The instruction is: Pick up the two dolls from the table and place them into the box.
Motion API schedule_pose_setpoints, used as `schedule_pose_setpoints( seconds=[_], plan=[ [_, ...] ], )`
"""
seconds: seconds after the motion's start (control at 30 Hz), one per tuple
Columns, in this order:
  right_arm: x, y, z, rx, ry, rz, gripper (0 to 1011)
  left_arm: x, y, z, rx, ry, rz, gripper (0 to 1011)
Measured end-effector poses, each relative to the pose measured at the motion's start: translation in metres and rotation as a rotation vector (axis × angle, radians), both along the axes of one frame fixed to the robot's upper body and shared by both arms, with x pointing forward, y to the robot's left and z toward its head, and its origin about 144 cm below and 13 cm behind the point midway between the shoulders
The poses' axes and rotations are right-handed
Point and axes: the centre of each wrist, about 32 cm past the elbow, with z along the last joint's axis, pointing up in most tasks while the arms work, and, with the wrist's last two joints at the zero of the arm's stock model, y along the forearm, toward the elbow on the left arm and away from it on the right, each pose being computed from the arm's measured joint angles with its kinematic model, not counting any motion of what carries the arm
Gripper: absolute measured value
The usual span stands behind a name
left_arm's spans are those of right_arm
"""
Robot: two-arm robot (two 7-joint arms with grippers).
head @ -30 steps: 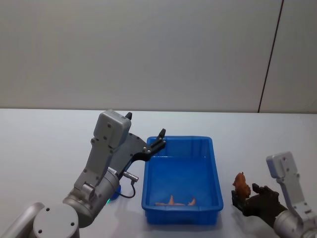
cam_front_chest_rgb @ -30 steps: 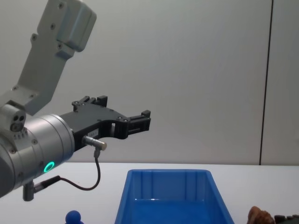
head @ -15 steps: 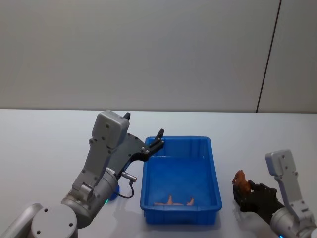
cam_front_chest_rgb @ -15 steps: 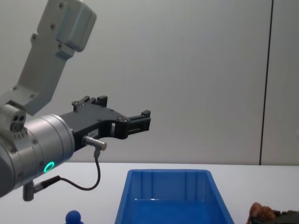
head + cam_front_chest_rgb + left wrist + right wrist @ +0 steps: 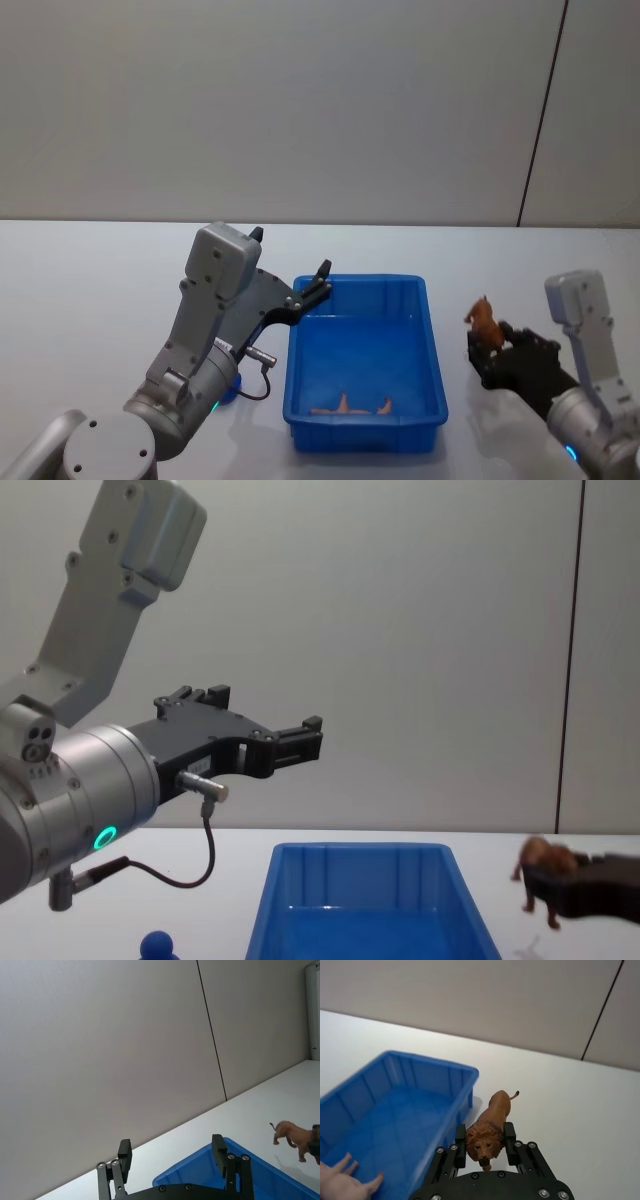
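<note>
My right gripper is shut on the reddish-brown lion doll, holding it in the air just right of the box. In the right wrist view the fingers clamp the doll's maned head, with the box rim beside it. The chest view shows the doll hanging above the table. The blue doll sits on the table left of the box, under my left arm. My left gripper hovers open over the box's far left corner.
A small orange object lies on the box floor near its front wall. The white tabletop stretches to a grey wall behind. The left arm's body and its cable stand close to the box's left wall.
My right gripper has risen from the table with the lion doll and moved a little away from me, alongside the box. The left arm has not moved.
</note>
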Motion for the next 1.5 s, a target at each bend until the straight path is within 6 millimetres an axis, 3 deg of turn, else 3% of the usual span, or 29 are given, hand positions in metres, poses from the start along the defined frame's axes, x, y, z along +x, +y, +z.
schedule_pose_setpoints(
  seconds=[0.4,0.73,1.27,1.37,1.5],
  plan=[
    [0.007,0.015,0.036,0.036,-0.105,0.134,425,0.0,0.0,0.0,0.0,0.0,0.0,1001],
    [0.019,0.035,0.048,0.038,-0.094,0.218,425,0.0,0.0,0.0,0.0,0.0,0.0,1001],
    [0.036,0.05,0.047,0.023,-0.049,0.249,919,0.0,0.0,0.0,0.0,0.0,0.0,1001],
    [0.037,0.048,0.048,0.022,-0.051,0.24,991,0.0,0.0,0.0,0.0,0.0,0.0,1001],
    [0.038,0.038,0.048,0.018,-0.058,0.218,1001,0.0,0.0,0.0,0.0,0.0,0.0,1001]
  ],
)
